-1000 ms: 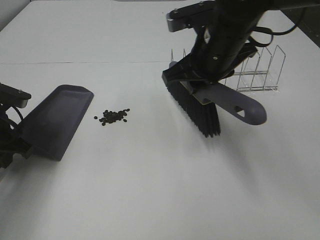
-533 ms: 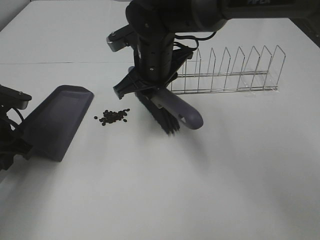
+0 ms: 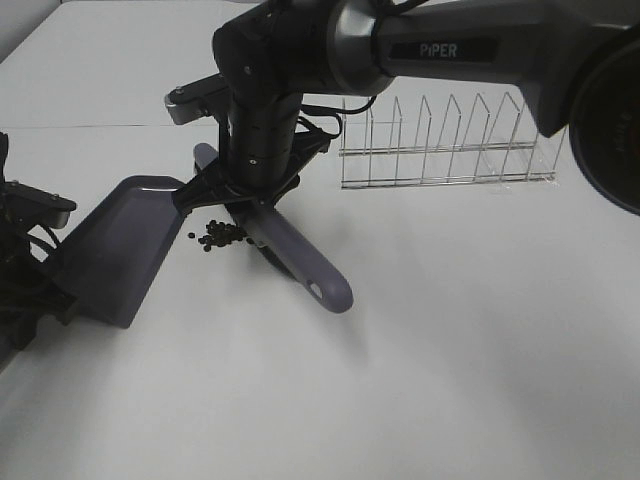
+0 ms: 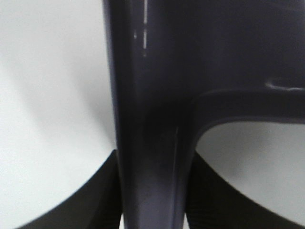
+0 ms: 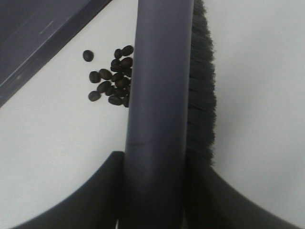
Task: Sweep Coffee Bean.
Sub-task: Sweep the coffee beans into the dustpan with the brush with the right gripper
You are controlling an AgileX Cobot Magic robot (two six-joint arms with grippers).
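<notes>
The coffee beans (image 3: pixel 222 235) lie in a small cluster on the white table, just right of the purple dustpan (image 3: pixel 120 245). My right gripper (image 3: pixel 245 195) is shut on the purple brush (image 3: pixel 300 262) and holds it right beside the beans, on their right. In the right wrist view the brush back (image 5: pixel 157 95) partly covers the coffee beans (image 5: pixel 112 76), its black bristles (image 5: pixel 202 81) are on the far side, and the dustpan's edge (image 5: pixel 43 33) is close by. My left gripper (image 3: pixel 40 290) is shut on the dustpan's handle (image 4: pixel 147 119).
A wire dish rack (image 3: pixel 450 140) stands at the back right of the table. The right arm (image 3: pixel 420 45) reaches across the middle from the right. The table's far edge runs behind the rack.
My right arm has swung left with the brush, from in front of the rack to right beside the beans. The dustpan has shifted a little and the beans have stayed put.
</notes>
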